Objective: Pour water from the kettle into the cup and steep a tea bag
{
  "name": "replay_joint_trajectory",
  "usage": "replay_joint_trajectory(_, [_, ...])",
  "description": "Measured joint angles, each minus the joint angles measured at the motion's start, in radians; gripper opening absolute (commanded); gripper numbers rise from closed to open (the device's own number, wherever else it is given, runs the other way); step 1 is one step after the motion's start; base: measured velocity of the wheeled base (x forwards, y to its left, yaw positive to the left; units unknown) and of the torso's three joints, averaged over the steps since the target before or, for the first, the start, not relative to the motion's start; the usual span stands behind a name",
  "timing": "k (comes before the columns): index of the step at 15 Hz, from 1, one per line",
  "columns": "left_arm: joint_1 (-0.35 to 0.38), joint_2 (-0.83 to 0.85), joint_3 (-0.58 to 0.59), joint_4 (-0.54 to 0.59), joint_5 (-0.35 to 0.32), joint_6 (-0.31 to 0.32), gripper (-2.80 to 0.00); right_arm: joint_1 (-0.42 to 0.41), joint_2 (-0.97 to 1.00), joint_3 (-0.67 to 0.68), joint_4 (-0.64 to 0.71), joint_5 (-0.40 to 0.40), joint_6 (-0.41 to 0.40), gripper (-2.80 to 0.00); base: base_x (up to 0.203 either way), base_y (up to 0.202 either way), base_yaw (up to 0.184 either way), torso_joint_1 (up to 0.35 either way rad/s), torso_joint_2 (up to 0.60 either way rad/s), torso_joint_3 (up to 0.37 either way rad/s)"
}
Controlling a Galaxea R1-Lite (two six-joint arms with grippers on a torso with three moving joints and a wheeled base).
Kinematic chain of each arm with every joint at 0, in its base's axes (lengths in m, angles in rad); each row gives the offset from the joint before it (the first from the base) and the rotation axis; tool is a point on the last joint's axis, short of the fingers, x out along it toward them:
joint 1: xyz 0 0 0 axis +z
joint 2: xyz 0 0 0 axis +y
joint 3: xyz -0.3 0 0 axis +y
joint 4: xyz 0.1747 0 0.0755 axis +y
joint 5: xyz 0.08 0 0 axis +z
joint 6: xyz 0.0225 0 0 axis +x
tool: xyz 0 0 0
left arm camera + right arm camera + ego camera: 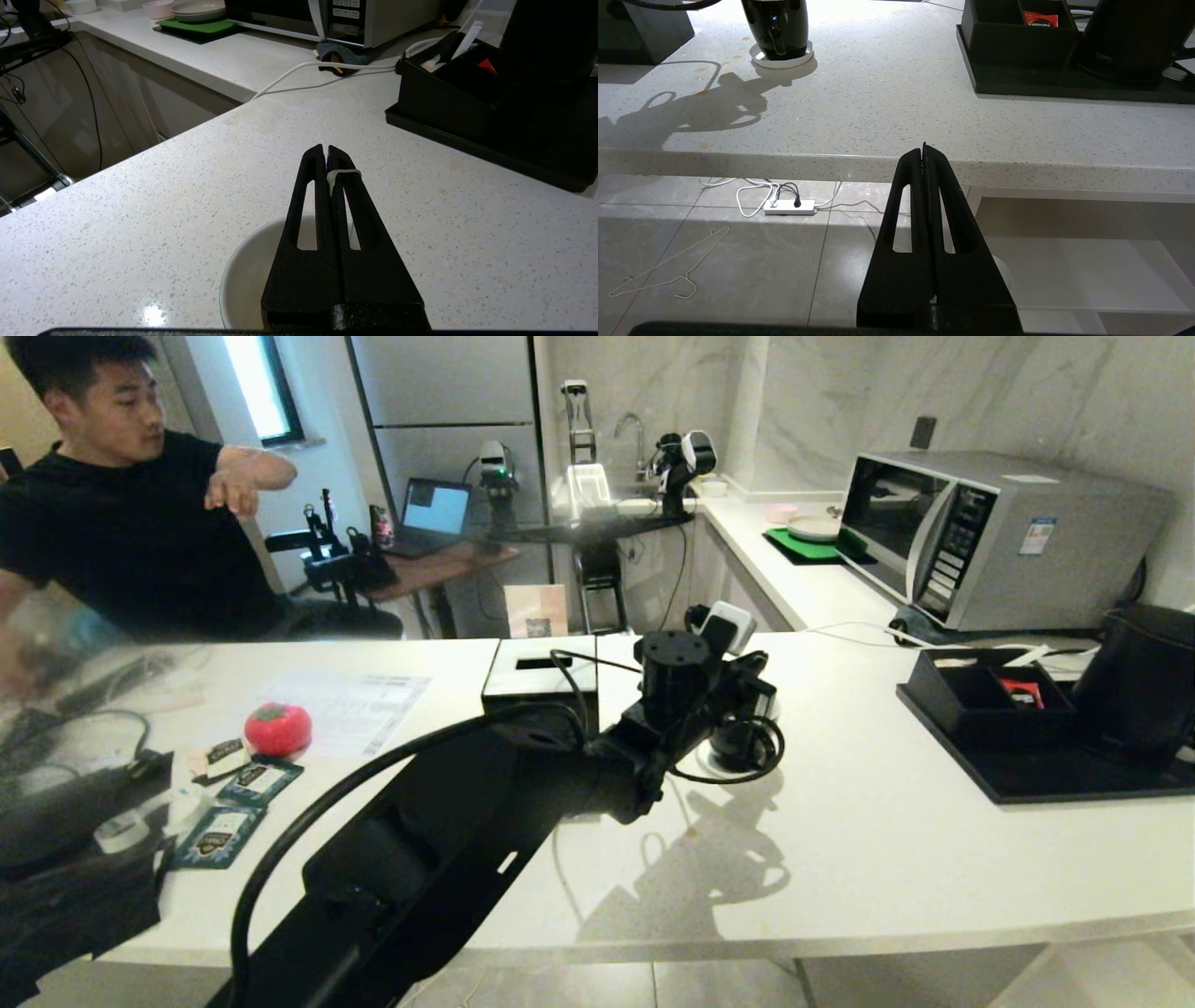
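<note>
While the right gripper (924, 151) hangs low off the near edge of the white surface (840, 859), pressed shut on nothing, the left arm reaches forward over the middle of the surface. The left gripper (326, 154) hovers directly above the cup (252, 275), its jaws closed tight on a thin white string (343, 173) looped over one finger, most likely that of a tea bag; the bag itself cannot be seen. The glossy black cup sits on its small white saucer (782, 58) near the centre of the surface, with a square white-topped box (540, 677) just to its left. Whether water is already in the cup cannot be told from here. To the right, well apart from the cup, the kettle (1139, 681) stands upright on a black tray (1027, 775) beside an organiser (980, 695) holding sachets, so pouring looks either finished or still to come, and steeping appears to be the step in hand. At the near left lie tea sachets (224, 835) and a red tomato-shaped object (277, 728). Farther back, a microwave (999, 537) sits at right and a person (131, 523) is seated at far left.
</note>
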Motion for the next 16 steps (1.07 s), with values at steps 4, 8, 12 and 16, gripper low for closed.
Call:
replay_joint_trajectory(4, [0.0,-0.009,0.0,0.004,0.0,0.009,-2.8,0.0,0.0,0.0,0.0,0.0,0.001,-2.8,0.0,0.0,0.0,0.0,0.0,0.0])
replay_joint_trajectory(8, [0.0,-0.047,0.0,0.018,0.004,0.014,-2.8,0.0,0.0,0.0,0.0,0.0,0.001,-2.8,0.0,0.0,0.0,0.0,0.0,0.0])
replay_joint_trajectory(12, [0.0,-0.098,0.0,0.064,0.005,0.014,-2.8,0.0,0.0,0.0,0.0,0.0,0.0,-2.8,0.0,0.0,0.0,0.0,0.0,0.0])
replay_joint_trajectory(16, [-0.001,-0.134,0.0,0.074,0.006,0.015,-2.8,0.0,0.0,0.0,0.0,0.0,0.0,-2.8,0.0,0.0,0.0,0.0,0.0,0.0])
